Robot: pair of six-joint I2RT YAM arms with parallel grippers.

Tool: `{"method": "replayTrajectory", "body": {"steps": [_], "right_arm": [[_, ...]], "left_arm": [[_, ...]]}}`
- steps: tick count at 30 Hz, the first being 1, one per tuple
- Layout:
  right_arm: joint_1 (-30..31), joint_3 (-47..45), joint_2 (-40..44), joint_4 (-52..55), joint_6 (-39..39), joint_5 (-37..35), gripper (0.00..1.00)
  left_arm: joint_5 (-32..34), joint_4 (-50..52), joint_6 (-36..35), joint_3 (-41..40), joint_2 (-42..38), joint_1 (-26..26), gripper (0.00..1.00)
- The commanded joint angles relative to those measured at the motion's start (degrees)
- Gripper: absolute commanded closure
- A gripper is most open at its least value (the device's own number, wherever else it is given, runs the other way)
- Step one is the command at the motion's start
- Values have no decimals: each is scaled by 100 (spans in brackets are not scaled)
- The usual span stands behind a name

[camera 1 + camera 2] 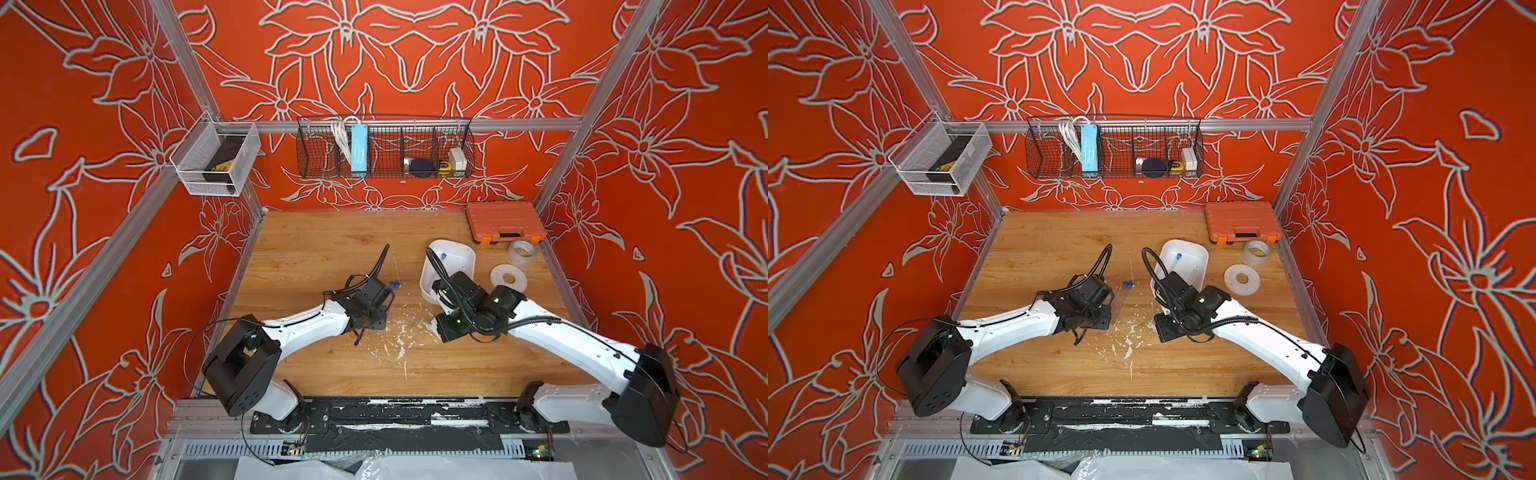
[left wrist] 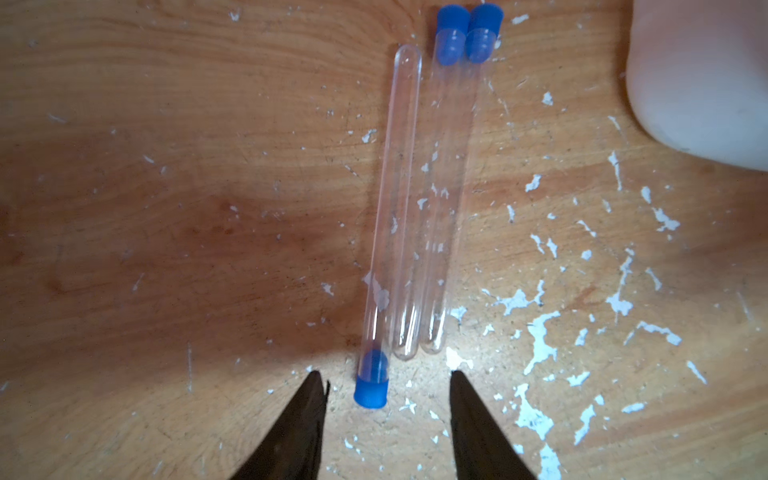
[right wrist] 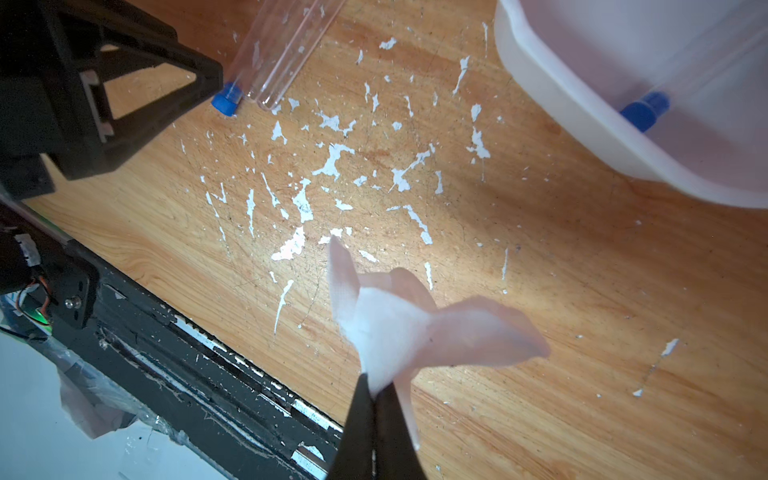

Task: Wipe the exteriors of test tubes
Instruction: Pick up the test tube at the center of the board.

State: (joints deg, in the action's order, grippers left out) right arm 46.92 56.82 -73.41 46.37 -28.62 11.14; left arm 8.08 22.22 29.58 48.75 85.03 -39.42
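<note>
Left wrist view: my left claw [image 2: 388, 380], parted and empty, brackets the capped end of one of three test tubes [image 2: 409, 199] side by side on the table [image 2: 166, 166], perhaps just above it, and should close on that one alone, while my right claw [image 3: 376, 390] pinches the tissue [image 3: 399, 328].

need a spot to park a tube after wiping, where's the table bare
Bare: far-left table between left arm and back wall; near strip by the black rail. Crowded: far right, with white tub, orange case, tape roll, disc; test tubes lie mid-table.
</note>
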Motion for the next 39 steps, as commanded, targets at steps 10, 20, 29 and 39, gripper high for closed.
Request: {"method": "replayTrajectory", "body": {"steps": [10, 20, 29, 39], "right_arm": [[-17, 610, -342, 204, -91, 262, 100], [-66, 598, -302, 278, -65, 255, 100], [-104, 602, -286, 257, -31, 262, 100], [-127, 890, -435, 282, 304, 501, 100]], "left_arm": [[208, 154, -572, 3, 477, 48, 61], [-14, -111, -642, -195, 729, 55, 63], [-428, -355, -898, -309, 955, 57, 73], [-351, 309, -961, 132, 567, 141, 88]]}}
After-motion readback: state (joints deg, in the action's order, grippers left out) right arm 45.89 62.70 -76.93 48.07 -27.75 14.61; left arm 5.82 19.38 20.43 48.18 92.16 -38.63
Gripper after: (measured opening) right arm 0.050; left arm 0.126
